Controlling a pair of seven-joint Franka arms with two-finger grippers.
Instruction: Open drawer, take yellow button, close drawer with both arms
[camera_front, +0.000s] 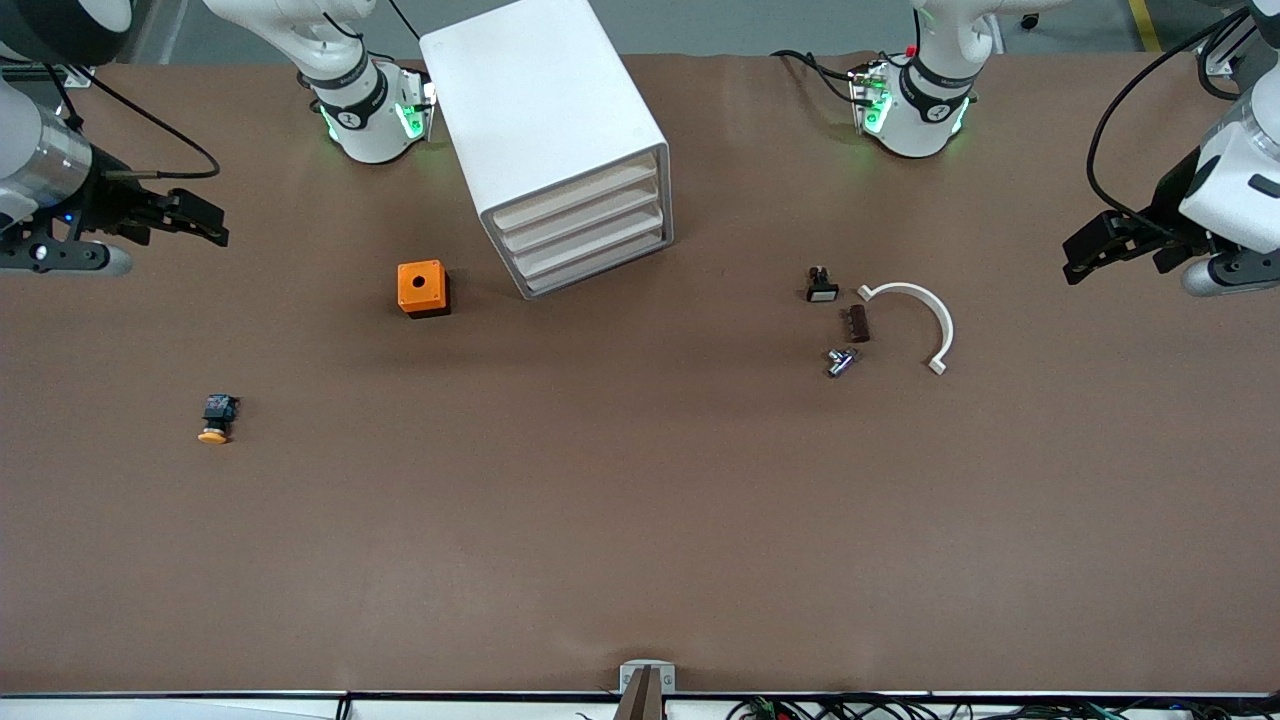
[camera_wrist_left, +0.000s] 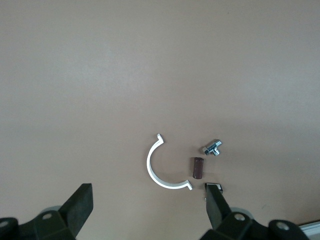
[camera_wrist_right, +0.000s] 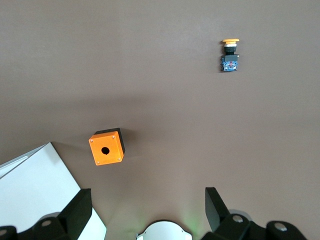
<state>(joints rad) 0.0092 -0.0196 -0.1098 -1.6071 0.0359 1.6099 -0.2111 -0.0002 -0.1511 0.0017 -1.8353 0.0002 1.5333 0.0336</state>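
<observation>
The right claw (camera_front: 205, 222) hangs in the air over the tabletop (camera_front: 600, 520) at the right arm's end. Its two black fingers (camera_wrist_right: 75, 212) are spread wide apart and hold nothing. The right arm is moving.

The button (camera_front: 216, 419) lies on its side on the bare tabletop, also at the right arm's end. It is well apart from the right claw and nearer to the front camera than the claw's spot. Its orange cap points toward the front camera. Nothing touches it — it sits out in the open, not in any drawer.

The orange cube (camera_front: 422, 288) with a hole on top stands farther from the camera than the button and just beside the big white cabinet (camera_front: 545, 120). The drawer (camera_front: 578, 194) at the top of the cabinet is pushed in, and so are the two under it.

Toward the left arm's end lie four small things close together: a small black part with a white face (camera_front: 821, 287), a dark brown block (camera_front: 858, 323), a shiny metal piece (camera_front: 840, 361) and a white half ring (camera_front: 915, 320).

The left claw (camera_front: 1085, 255) hangs over the tabletop at the left arm's end, well apart from the button. Its fingers (camera_wrist_left: 80, 206) are spread wide too — empty. The left arm waits.
</observation>
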